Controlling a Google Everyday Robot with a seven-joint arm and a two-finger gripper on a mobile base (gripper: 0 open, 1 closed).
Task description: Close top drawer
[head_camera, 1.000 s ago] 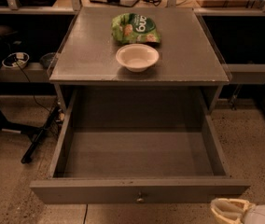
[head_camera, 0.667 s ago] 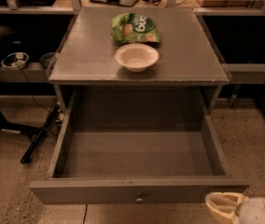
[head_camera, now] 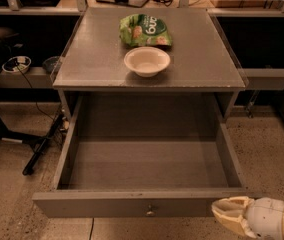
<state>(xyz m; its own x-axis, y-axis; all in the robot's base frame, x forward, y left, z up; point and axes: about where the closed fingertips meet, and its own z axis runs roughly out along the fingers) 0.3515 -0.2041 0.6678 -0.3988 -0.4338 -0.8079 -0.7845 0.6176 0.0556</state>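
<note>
The top drawer (head_camera: 132,203) is a deep grey wooden box pulled fully out from under the cabinet top, and its inside holds nothing. A small round metal knob (head_camera: 150,212) sits at the centre of its long flat front. My gripper (head_camera: 230,215) comes in from the bottom right corner, cream fingertips pointing left. It sits well right of the knob, at the height of the drawer front's right end. I cannot see whether it touches the front.
On the grey cabinet top (head_camera: 97,59) stand a white bowl (head_camera: 147,61) and a green snack bag (head_camera: 145,30). Black stand legs and cables (head_camera: 42,144) lie on the speckled floor to the left. A grey shelf (head_camera: 267,78) juts out at the right.
My gripper has slid left and slightly up along the bottom right corner, closer to the drawer front. The drawer, bowl and bag have not moved.
</note>
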